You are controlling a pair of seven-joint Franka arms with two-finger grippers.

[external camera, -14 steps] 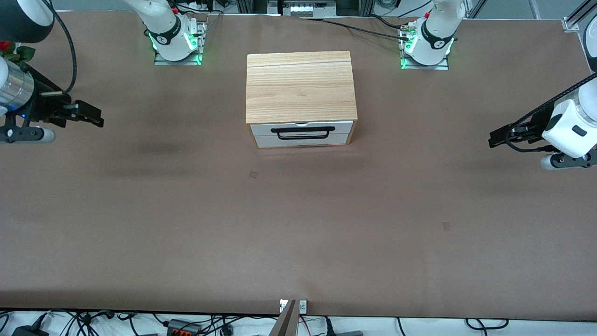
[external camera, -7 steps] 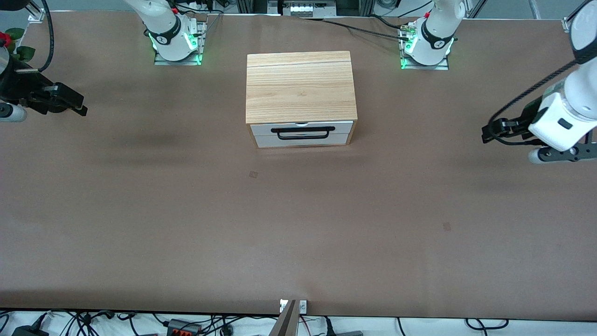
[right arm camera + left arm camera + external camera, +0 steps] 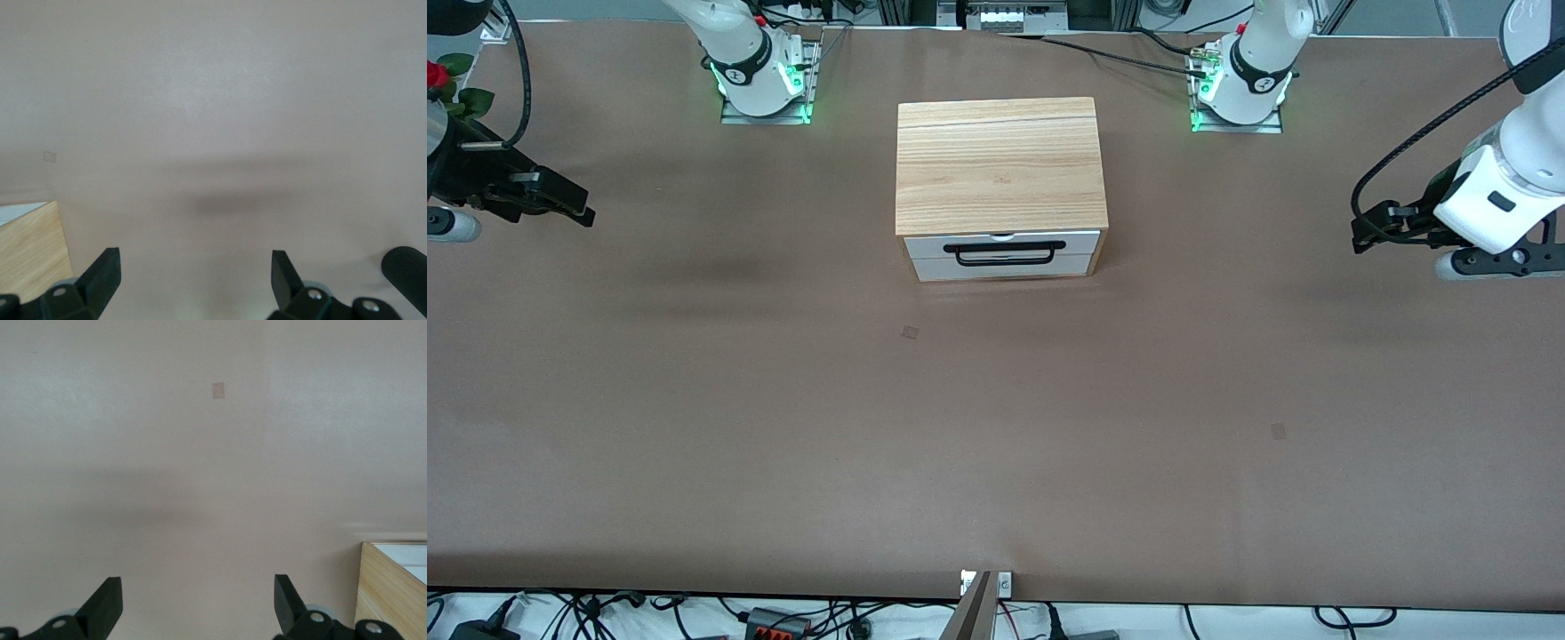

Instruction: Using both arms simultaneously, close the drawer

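Both pairs of jaws stand spread wide with nothing between them. Left black two-finger gripper (image 3: 1360, 242) (image 3: 195, 608) hangs in the air over bare brown table (image 3: 996, 427) toward the left arm's end; right black two-finger gripper (image 3: 578, 206) (image 3: 193, 280) hangs over the table toward the right arm's end. Both are well apart from the light-wood cabinet box (image 3: 998, 164), which stands midway between the two arm bases. Its drawer with a white front panel (image 3: 1003, 255) and black bar handle (image 3: 1004, 252) sits pushed in, the panel level with the cabinet's front edge. Each wrist view shows a corner of the cabinet (image 3: 390, 593) (image 3: 30, 250).
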